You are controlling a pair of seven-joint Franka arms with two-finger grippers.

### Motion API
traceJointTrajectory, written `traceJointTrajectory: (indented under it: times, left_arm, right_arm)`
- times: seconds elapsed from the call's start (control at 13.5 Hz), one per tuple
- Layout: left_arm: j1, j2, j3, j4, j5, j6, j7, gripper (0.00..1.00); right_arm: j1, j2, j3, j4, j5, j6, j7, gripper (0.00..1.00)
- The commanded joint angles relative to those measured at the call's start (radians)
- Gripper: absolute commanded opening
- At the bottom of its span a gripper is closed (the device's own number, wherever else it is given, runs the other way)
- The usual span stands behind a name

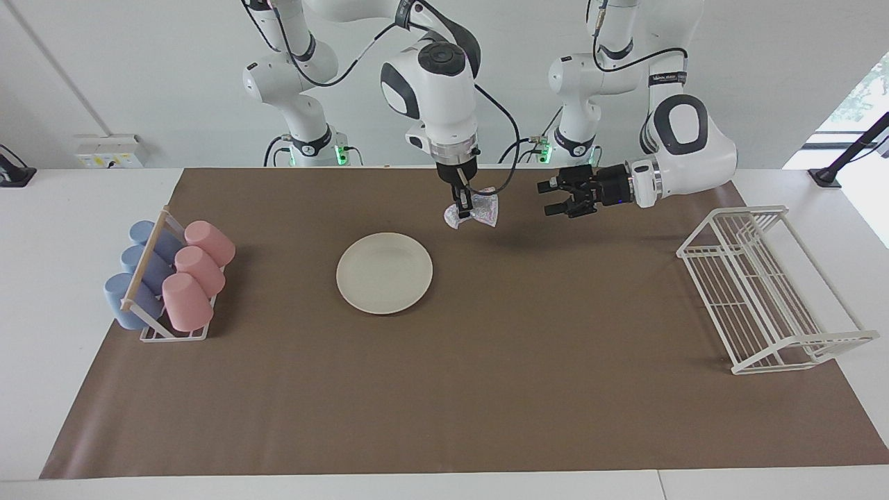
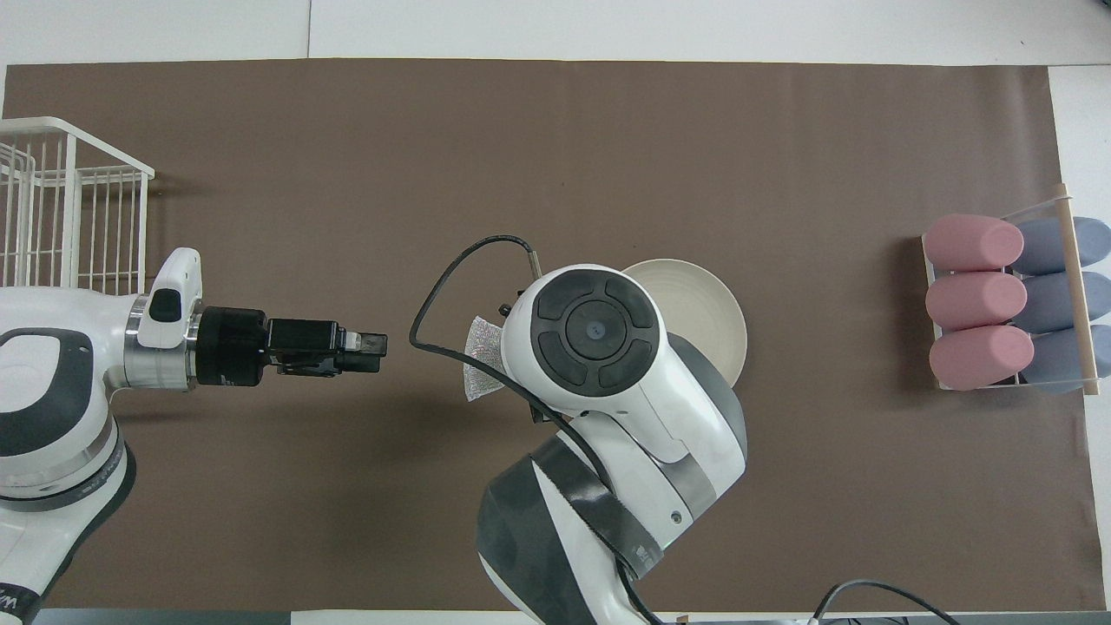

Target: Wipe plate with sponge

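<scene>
The cream-white plate (image 1: 384, 272) lies flat on the brown mat, partly hidden under my right arm in the overhead view (image 2: 707, 308). My right gripper (image 1: 463, 207) points down and is shut on the silvery speckled sponge (image 1: 479, 212), which hangs floppy in the air over the mat, beside the plate's rim on the side toward the left arm's end. In the overhead view only an edge of the sponge (image 2: 480, 369) shows, and the right gripper is hidden under its arm. My left gripper (image 1: 553, 197) is held level above the mat, open and empty, pointing toward the sponge; it also shows in the overhead view (image 2: 378, 347).
A rack with pink and blue cups (image 1: 170, 281) lying on their sides stands at the right arm's end of the mat (image 2: 1007, 299). A white wire dish rack (image 1: 764, 292) stands at the left arm's end (image 2: 61, 208).
</scene>
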Motion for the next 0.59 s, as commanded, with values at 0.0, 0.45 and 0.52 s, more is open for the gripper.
traceJointTrajectory:
  times: [0.0,0.45,0.52]
  left_arm:
    - [-0.087,0.01,0.006,-0.012,-0.077,0.05,0.025,1.0]
    - [-0.159,0.019,0.006,-0.011,-0.105,0.118,0.022,0.93]
    - [-0.168,0.019,0.006,-0.011,-0.106,0.12,0.015,0.76]
  right_arm:
    - [0.022,0.02,0.001,0.053,-0.024,-0.033,0.067,0.0]
    - [0.028,0.02,0.001,0.053,-0.025,-0.033,0.076,0.0]
    - [0.028,0.02,0.001,0.052,-0.025,-0.031,0.076,0.0]
